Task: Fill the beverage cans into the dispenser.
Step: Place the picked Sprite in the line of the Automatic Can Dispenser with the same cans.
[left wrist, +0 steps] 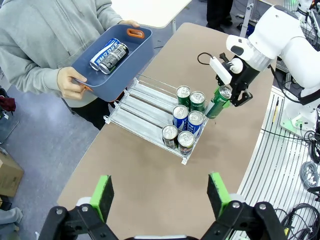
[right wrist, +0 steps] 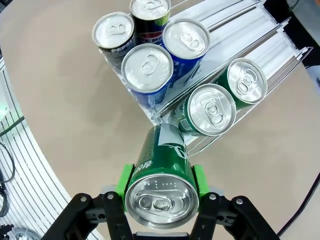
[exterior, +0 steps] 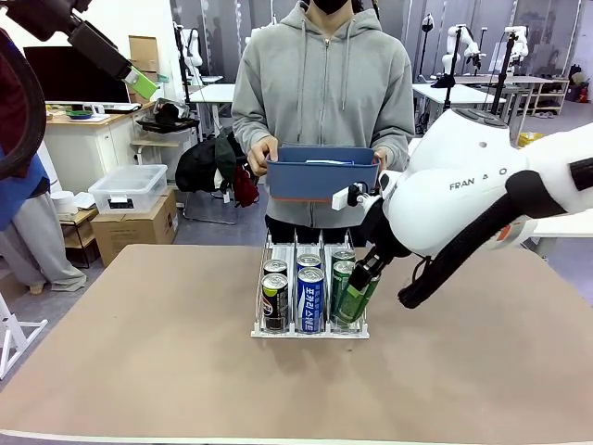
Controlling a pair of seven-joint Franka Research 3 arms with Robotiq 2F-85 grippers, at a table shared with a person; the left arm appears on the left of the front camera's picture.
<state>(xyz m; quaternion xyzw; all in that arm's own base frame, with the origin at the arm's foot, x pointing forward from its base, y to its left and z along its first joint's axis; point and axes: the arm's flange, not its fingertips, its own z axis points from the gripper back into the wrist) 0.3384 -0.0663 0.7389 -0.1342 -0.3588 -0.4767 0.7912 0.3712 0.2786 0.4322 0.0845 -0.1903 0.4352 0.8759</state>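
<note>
Well to the left of the dispenser (exterior: 310,333) and high above it, the left gripper (left wrist: 160,194) was held with its green pads (left wrist: 103,195) spread wide and nothing between them. In the dispenser's left lane two black cans (exterior: 275,298) were stood one behind the other against the front lip. In the middle lane two blue-and-white cans (exterior: 310,297) were stood the same way. Just beyond the dispenser's far end a blue bin (exterior: 322,176) was held up in the person's hands (exterior: 262,154), and two more cans (left wrist: 109,54) were seen lying in it from the left wrist view. In the right lane two green cans (exterior: 342,269) were stood at the front. At the dispenser's front right corner a third green can (right wrist: 162,170) was clamped across its body by the right gripper (right wrist: 161,181) and tilted, its lower end close to the wire. Whether it touched the wire could not be told. Several risks were judged to follow. The front of the right lane was already taken, so the tilted can could be driven into the nearest green can or snagged on the lip. The light rack could then be pushed across the table and its standing cans toppled. A slim, smooth can gripped at a slant could also slide in the pads if it were pressed against the wire. A lift over the lane toward its free far end could bring the arm close to the bin.
</note>
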